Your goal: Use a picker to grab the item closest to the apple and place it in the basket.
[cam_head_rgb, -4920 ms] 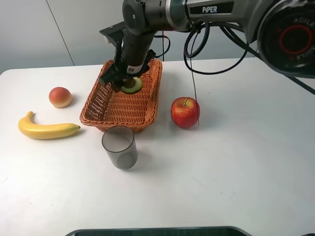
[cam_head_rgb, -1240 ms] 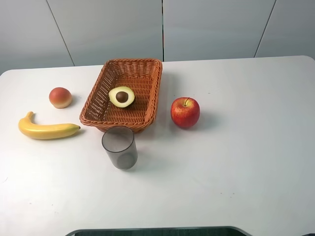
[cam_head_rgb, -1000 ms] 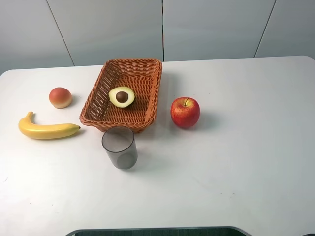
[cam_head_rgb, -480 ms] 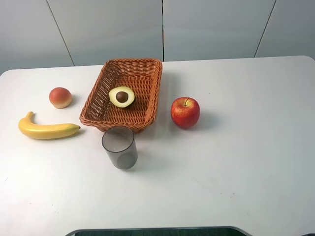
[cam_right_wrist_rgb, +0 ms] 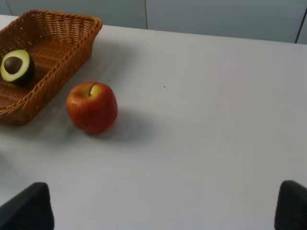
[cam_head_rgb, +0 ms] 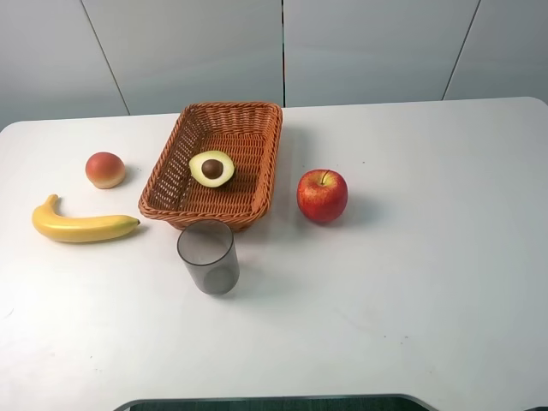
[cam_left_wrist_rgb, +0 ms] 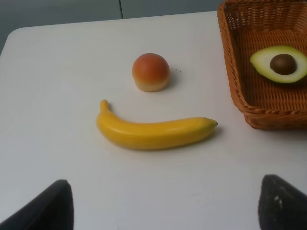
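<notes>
You'll find the avocado half (cam_head_rgb: pixel 211 168) lying cut side up inside the wicker basket (cam_head_rgb: pixel 261 184); the apple (cam_head_rgb: pixel 322 195) stands on the table (cam_head_rgb: pixel 411 282) just beside the basket; the left gripper (cam_left_wrist_rgb: pixel 163 201) and the right gripper (cam_right_wrist_rgb: pixel 163 206) both have their fingers wide apart, empty; nothing shown carries legible writing.
</notes>
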You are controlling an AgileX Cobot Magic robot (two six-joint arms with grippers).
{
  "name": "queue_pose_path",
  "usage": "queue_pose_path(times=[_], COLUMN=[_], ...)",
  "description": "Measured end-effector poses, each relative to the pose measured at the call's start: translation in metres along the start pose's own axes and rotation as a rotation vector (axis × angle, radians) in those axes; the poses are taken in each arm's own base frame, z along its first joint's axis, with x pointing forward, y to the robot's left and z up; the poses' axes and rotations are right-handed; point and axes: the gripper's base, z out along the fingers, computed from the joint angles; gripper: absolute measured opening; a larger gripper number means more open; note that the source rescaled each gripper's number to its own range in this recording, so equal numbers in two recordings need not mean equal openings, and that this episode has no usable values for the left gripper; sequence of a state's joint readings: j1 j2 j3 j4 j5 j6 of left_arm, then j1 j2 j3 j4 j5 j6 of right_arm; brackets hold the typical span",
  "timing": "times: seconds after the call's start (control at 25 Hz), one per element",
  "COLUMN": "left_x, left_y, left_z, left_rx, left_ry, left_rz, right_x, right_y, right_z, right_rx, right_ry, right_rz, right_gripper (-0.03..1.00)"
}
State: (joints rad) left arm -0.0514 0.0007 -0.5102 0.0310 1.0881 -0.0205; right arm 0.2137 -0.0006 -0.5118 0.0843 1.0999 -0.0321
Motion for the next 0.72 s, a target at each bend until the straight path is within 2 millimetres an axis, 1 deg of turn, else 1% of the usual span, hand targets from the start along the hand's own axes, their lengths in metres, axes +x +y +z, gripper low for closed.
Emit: queue_pose_path(times=[0.2, 0.4, 0.52, 0.72], left_x=[0.0000, 0.0000, 0.0000, 0.0000], left_y=[0.0000, 0.0000, 0.0000, 0.0000], left_z=[0.0000, 0.0000, 0.0000, 0.0000], left_rx=[0.000, 0.000, 0.000, 0.000], left_ry=[0.000, 0.000, 0.000, 0.000], left_rz=[0.002, 0.002, 0.000, 0.000], right_x=[0.0000, -0.0005, -0.0006, -0.0007], right_y=[-0.0009, -0.0001, 0.0003, 0.0004], right_z=[0.0002, 0.0010, 0.0014, 0.0015], right_rx=[0.038, 0.160, 0.210, 0.223], right_ry=[-0.001, -0.006, -0.006, -0.004], right_rz=[0.017, 0.083, 0.084, 0.074], right_gripper=[1.00, 1.00, 1.00, 1.00])
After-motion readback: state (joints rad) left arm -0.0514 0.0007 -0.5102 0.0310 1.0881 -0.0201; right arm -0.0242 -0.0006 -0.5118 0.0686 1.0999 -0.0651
